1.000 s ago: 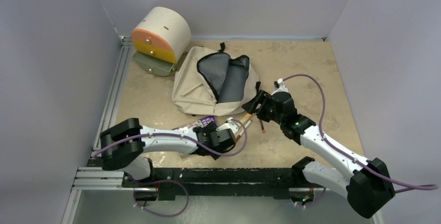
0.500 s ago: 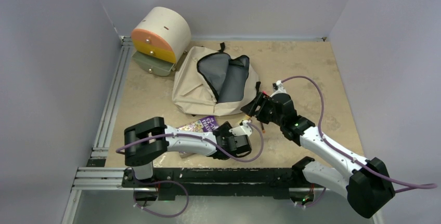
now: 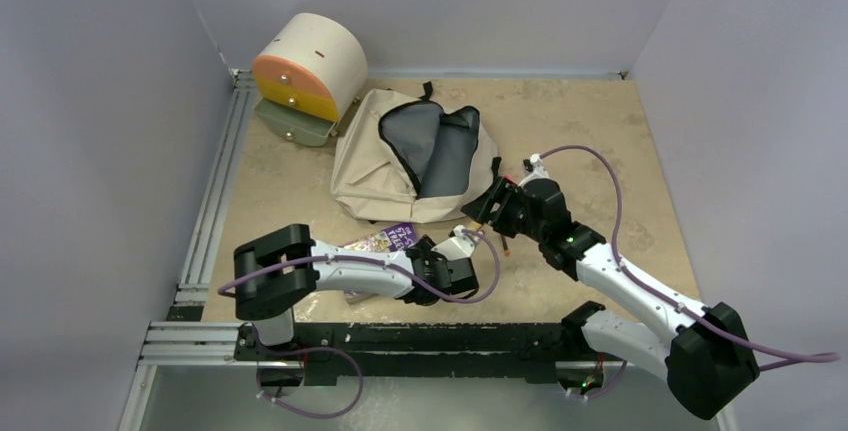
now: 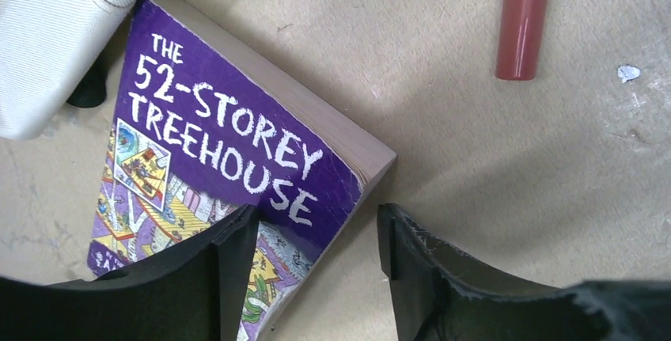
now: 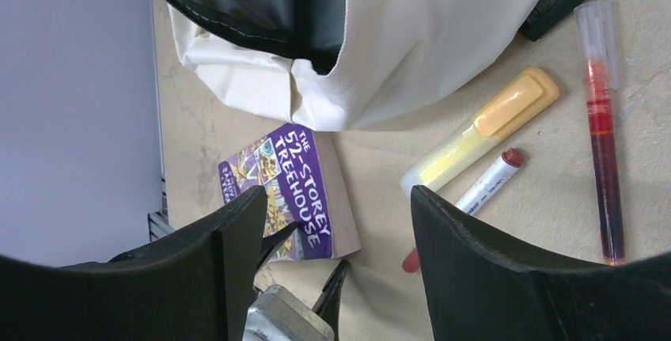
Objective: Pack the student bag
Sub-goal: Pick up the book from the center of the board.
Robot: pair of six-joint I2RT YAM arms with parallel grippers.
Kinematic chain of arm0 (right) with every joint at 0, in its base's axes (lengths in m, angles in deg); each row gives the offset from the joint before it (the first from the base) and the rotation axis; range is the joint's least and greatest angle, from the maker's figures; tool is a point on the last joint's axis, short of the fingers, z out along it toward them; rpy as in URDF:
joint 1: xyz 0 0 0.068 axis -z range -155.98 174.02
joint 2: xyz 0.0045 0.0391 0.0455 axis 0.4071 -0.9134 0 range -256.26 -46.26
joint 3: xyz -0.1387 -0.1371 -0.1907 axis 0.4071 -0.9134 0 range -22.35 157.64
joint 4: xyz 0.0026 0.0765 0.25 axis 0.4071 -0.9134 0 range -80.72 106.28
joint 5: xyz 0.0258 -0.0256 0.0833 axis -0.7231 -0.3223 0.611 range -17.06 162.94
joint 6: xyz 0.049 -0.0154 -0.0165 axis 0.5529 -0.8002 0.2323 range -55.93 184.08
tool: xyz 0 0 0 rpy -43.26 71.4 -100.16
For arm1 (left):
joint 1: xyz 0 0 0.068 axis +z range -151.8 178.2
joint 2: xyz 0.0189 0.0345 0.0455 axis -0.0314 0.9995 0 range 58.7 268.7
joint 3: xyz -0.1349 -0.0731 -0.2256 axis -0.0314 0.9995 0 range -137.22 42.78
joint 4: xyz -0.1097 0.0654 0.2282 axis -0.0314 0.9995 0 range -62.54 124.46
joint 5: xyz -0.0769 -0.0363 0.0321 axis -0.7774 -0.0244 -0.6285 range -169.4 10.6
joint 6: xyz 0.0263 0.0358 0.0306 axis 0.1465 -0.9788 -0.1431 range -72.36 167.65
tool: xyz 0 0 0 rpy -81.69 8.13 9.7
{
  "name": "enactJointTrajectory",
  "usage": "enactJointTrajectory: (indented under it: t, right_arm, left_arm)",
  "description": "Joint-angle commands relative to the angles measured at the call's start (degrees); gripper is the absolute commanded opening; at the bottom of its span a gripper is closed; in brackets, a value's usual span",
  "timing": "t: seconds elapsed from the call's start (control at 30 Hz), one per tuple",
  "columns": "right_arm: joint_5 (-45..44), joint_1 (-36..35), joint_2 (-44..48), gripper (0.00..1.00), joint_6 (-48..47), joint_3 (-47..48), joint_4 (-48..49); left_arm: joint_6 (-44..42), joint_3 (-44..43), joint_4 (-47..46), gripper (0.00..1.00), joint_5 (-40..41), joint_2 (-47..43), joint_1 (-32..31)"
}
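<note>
- Finds the left gripper low over one corner of the purple paperback book titled "The 52-Storey Treehouse".
- Shows its jaws spread to either side of that corner: one finger over the cover, the other off the page edge, with bare beige table between; no pinch yet.
- Shows the right gripper hovering higher, jaws wide apart, nothing between them.
- Places the large beige fabric student bag beyond the left gripper and off to its left, close against the book's far corner. Lies flat, black-zippered mouth open on dark grey lining.
- Puts that same mouth straight ahead of the right gripper.
- Reads the book's long axis as slanting back from the straddled corner and passing beneath the finger over the cover, with the short page edge turned toward the bag side.
- Judges the left arm much the nearer to the book; probably calls for closing on the corner, then carrying forward to the bag mouth.
- Gives title and jaw gap in the left wrist view, with a mere scrap of bag.
- Adds, in the right wrist view, a yellow highlighter, a red-capped white marker and a clear red pen beside the bag.
- Reveals only from above the cream-and-orange cylindrical drawer unit, beyond the bag, well apart from both grippers.
</note>
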Motion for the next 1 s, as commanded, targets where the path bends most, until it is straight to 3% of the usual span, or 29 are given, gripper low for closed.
enactJointTrajectory:
  t: [0.0,0.17,0.27,0.37,0.97]
  right_arm:
    - [1.39,0.22,-0.01,0.7,0.41,-0.55,2.76]
    - [1.14,0.22,0.69,0.7,0.32,-0.64,2.1]
    - [1.44,0.21,0.91,0.7,0.29,-0.93,1.86]
    - [2.95,0.21,0.58,0.7,0.4,-1.29,2.22]
    - [16.34,0.17,-12.55,0.75,-6.31,7.22,2.9]
  left_arm:
    - [3.1,1.36,3.58,0.55,-6.09,5.15,1.56]
    - [3.01,-1.73,6.32,0.39,-4.86,10.03,3.55]
    - [2.56,-2.27,6.54,0.23,-4.57,10.97,3.76]
    - [2.91,-2.4,6.99,0.0,-4.29,10.54,3.85]
    - [1.8,0.63,6.7,0.0,-0.69,-8.53,1.43]
